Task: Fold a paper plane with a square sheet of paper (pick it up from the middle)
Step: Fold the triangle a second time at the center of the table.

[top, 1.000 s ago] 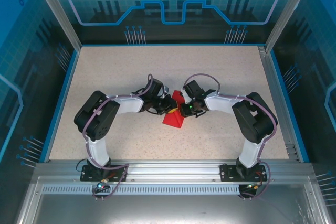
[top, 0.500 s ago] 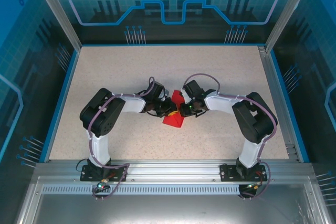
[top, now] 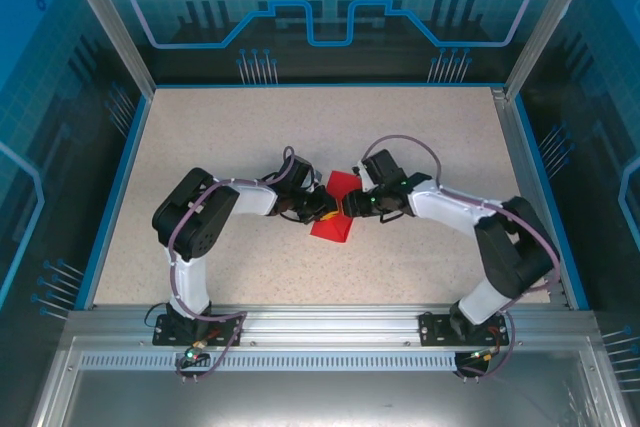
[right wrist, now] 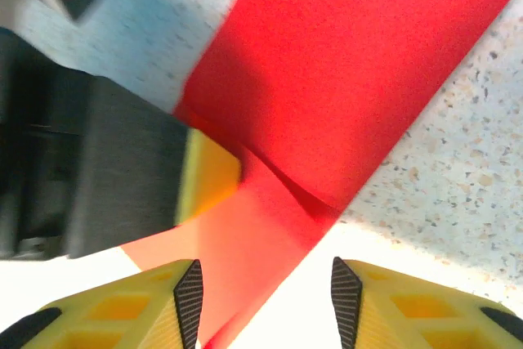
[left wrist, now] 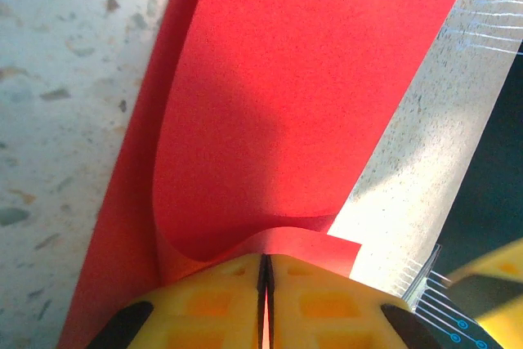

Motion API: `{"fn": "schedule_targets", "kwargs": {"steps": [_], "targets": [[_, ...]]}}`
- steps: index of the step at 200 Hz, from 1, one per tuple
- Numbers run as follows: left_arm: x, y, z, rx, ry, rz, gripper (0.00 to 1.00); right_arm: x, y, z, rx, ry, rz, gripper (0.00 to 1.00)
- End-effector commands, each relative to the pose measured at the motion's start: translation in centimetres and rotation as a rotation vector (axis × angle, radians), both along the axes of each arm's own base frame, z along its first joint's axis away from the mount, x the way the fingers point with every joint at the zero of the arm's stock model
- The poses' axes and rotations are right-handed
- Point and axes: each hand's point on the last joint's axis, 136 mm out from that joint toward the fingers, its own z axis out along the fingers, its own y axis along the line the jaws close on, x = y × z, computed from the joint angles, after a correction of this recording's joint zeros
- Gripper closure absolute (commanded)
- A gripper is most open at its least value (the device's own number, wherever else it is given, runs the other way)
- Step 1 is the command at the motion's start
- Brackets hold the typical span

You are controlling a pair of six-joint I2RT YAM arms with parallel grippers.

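Reaching in from the left side, the black-and-white left arm bends toward the middle of the speckled beige tabletop (top: 250, 137). There the left gripper (top: 322, 209) meets the left edge of the thin bright red paper sheet (top: 331, 228). Seen from the left wrist, the left gripper (left wrist: 264, 263) has its yellow fingers (left wrist: 327, 300) pressed together, pinching a raised lip of the sheet (left wrist: 278, 96). That lip curls up off the flatter red layer beneath, which lies on the table.

The sheet sits partly folded at the table's centre, between the two grippers. One corner points toward the far side, and a wider part lies nearer the arm bases.

Just right of it, the right gripper (top: 352, 209) faces the left one across the paper. From the right wrist, the right gripper (right wrist: 265, 284) has its yellow fingers (right wrist: 122, 308) spread apart. The red paper (right wrist: 343, 63) shows in the gap below them, but neither finger is pressed against it.
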Motion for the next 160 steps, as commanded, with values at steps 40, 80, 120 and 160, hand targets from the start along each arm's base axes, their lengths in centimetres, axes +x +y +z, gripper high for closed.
{"fn": "schedule_targets", "kwargs": {"steps": [40,80,120,160], "targets": [[-1.2,1.1,-2.5,0.06,0.054,0.003,0.87,-4.0,5.3,-0.1,0.204,0.105,0.082,0.81],[-1.2,1.0,-2.5,0.06,0.055,0.001,0.87,-4.6,6.7,-2.3,0.188,0.162,0.095,0.84],[-1.1,1.0,-2.4,0.063,0.05,-0.003,0.87,-4.1,6.1,-3.5,0.15,0.175,0.064,0.85],[-1.2,1.1,-2.4,0.066,0.05,-0.006,0.87,-4.2,5.1,-4.6,0.117,0.203,0.048,0.85]]}}
